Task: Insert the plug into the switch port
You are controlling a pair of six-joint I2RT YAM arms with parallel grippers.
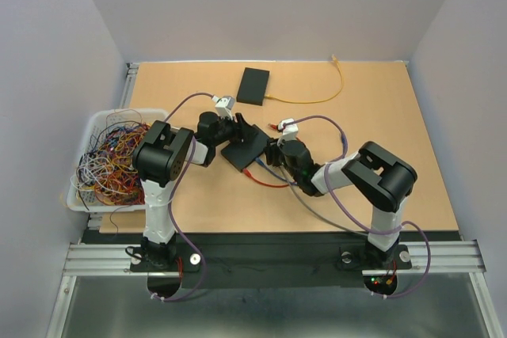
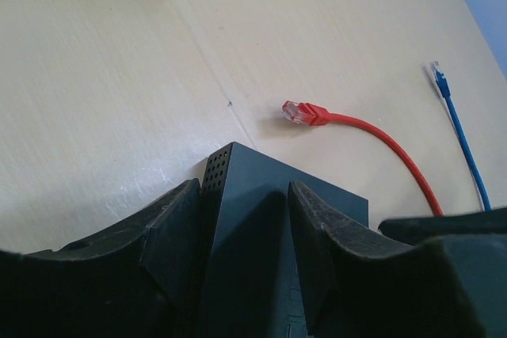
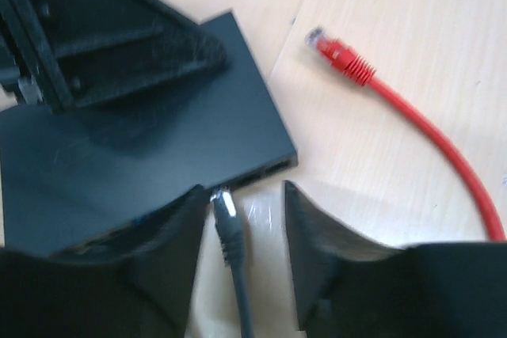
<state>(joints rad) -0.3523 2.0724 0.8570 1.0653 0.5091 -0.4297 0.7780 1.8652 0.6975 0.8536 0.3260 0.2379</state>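
The black switch [image 1: 247, 150] lies mid-table, tilted. My left gripper [image 1: 230, 127] is shut on its far corner; in the left wrist view the fingers [image 2: 178, 227] press both sides of the switch [image 2: 261, 203]. My right gripper [image 1: 275, 150] is at the switch's port side. In the right wrist view it [image 3: 245, 195] is open, with a dark grey plug [image 3: 226, 213] between its fingers, close to the left one. The plug's clear tip touches the port row [image 3: 265, 170] on the switch's front edge. I cannot tell how deep it sits.
A red cable and a blue cable [image 2: 459, 136] are each plugged into the switch at one end; their other ends lie loose on the table by the switch. A second black switch [image 1: 253, 86] with a yellow cable [image 1: 317, 99] lies at the back. A white bin of cables [image 1: 111, 156] stands at the left edge.
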